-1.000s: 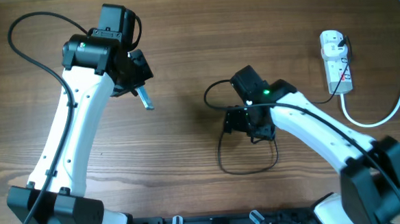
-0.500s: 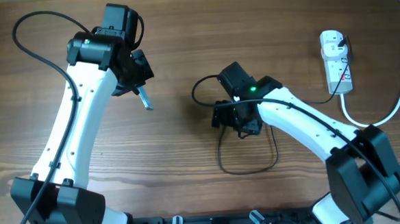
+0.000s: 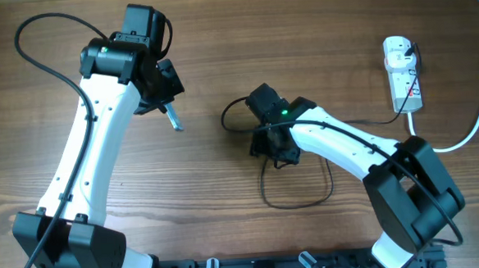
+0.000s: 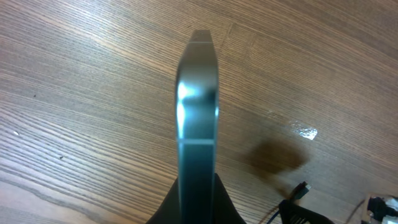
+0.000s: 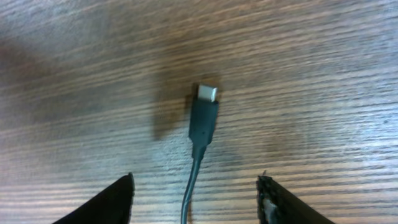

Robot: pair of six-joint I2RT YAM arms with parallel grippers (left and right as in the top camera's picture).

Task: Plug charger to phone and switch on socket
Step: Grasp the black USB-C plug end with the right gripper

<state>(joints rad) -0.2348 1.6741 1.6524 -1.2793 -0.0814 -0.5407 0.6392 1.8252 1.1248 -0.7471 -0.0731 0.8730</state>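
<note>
My left gripper (image 3: 166,109) is shut on the phone (image 3: 173,118) and holds it above the table at the back left. In the left wrist view the phone (image 4: 198,124) shows edge-on as a teal slab between the jaws of the left gripper (image 4: 198,208). The charger's thin black cable (image 3: 296,203) loops on the table mid-front. Its connector tip (image 5: 205,112) lies ahead of my right gripper (image 5: 196,186), whose fingers are spread wide with the cable running between them, untouched. The right gripper (image 3: 263,149) hovers over the cable end. The socket (image 3: 402,76) lies at the far right.
A thick white cord (image 3: 469,134) curves from the socket along the right edge. The socket has a black plug in it, and the thin cable runs toward it. The connector (image 4: 300,190) also shows at the lower right of the left wrist view.
My right arm has swung left across the table, its gripper now further left over the cable end. The left arm shifted slightly at first, then held still with the phone.
</note>
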